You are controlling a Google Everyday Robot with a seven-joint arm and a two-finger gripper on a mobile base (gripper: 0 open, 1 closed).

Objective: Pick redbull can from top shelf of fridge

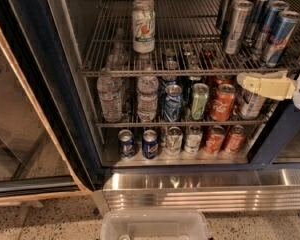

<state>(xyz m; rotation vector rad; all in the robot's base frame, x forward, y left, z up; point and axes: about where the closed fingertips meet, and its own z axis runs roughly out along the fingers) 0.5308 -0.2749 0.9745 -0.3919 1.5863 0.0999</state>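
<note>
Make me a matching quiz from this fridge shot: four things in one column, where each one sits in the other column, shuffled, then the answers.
1 redbull can
2 7up can
3 Pepsi cans
4 gripper

A bottom shelf, left
B top shelf, far right
C just below the top shelf's front rail, at right
D top shelf, left of centre

Pairs: 1-B, 2-D, 3-A, 4-C

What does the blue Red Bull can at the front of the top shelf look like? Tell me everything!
The redbull can is tall and slim, shiny blue-and-silver metal with a silver top. It stands upright at the right end of the top shelf, near the front, beside another blue can and plain silver cans. The robot's hand hovers lower down, not touching it.
</note>
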